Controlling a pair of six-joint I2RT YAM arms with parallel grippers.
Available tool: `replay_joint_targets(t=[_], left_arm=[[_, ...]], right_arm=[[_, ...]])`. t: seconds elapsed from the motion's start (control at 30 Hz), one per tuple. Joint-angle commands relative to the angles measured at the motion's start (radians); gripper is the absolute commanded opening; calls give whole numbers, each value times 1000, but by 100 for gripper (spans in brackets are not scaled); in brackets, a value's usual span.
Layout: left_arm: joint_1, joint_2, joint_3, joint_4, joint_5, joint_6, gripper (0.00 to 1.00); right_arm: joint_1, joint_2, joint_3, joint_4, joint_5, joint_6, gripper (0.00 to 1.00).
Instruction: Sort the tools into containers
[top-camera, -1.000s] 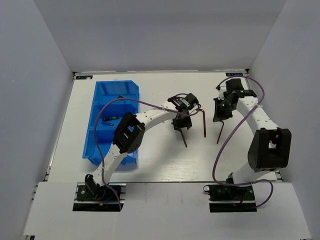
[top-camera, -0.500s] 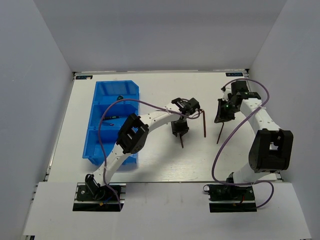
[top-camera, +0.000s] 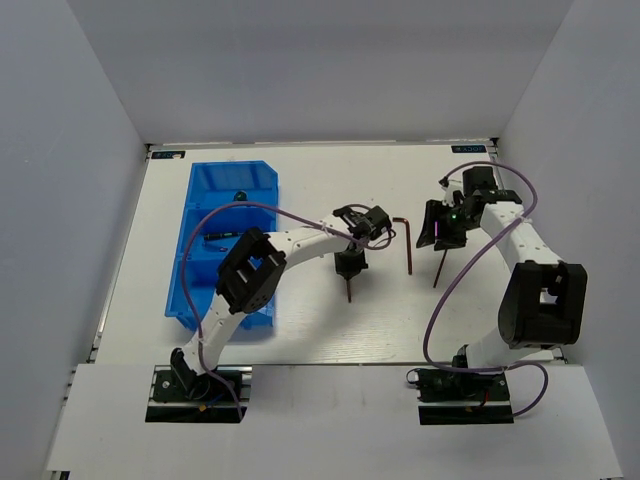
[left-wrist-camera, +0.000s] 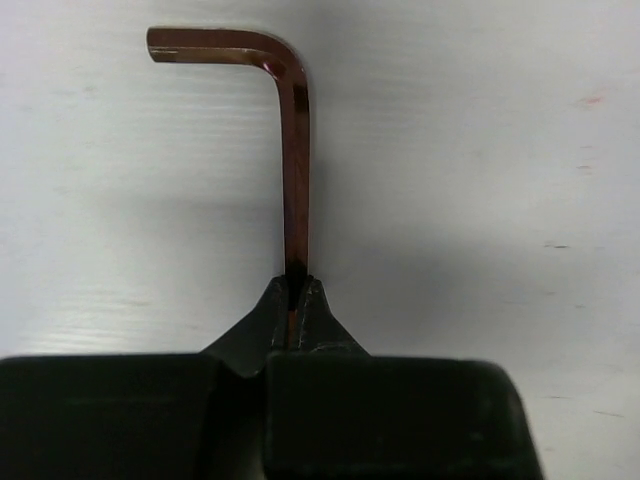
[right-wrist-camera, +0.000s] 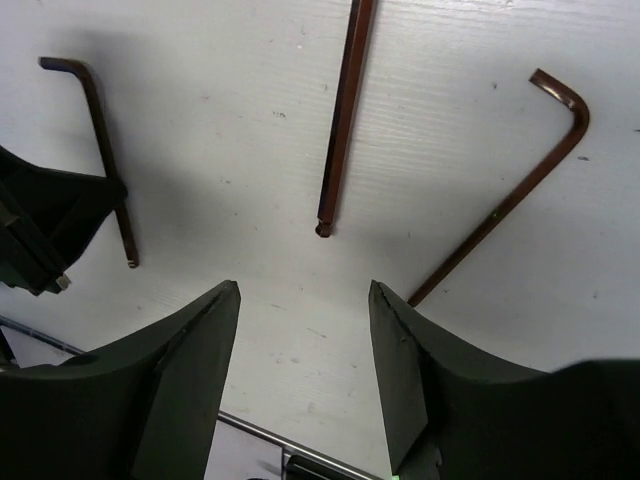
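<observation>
The left claw (left-wrist-camera: 297, 300) is clamped on the long shaft of a red-brown hex key (left-wrist-camera: 295, 180). Its fingertips hide the shaft's lower end, and the short leg bends off toward 9 o'clock at the top. From above, only the key's tip shows under the claw, pointing to 6 o'clock near the middle of the white surface (top-camera: 300, 330). I cannot tell whether the key touches it.

The right claw (right-wrist-camera: 303, 300) stands apart, holding nothing. It is above a second hex key (right-wrist-camera: 342, 120), cut off by the top edge of the right wrist view, and a third hex key (right-wrist-camera: 510, 190), whose lower end runs behind one finger.

The blue bins (top-camera: 230, 180) sit at 9 o'clock. A thin screwdriver (top-camera: 220, 238) lies in the middle compartment. A dark speck in the far one is too small to name.

The left arm (top-camera: 255, 270) crosses the near bin, elbow bent, forearm running toward 3 o'clock, wrist turned down. The right arm (top-camera: 535, 300) folds along the 3 o'clock edge, its claw tilted down toward 9 o'clock.
</observation>
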Motion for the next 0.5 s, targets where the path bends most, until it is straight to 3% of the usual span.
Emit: replay_joint_targets(t=[0.0, 0.17, 0.3, 0.47], left_arm=[[-8, -128, -36, -27, -136, 24, 0], [-8, -365, -61, -91, -278, -85, 0], [14, -499, -196, -143, -287, -318, 0], [14, -813, -503, -177, -329, -788, 0]], right_arm=[[3, -15, -23, 22, -73, -39, 61], [0, 19, -15, 45, -84, -36, 61], [11, 57, 6, 46, -85, -30, 61], [20, 66, 19, 49, -79, -32, 61]])
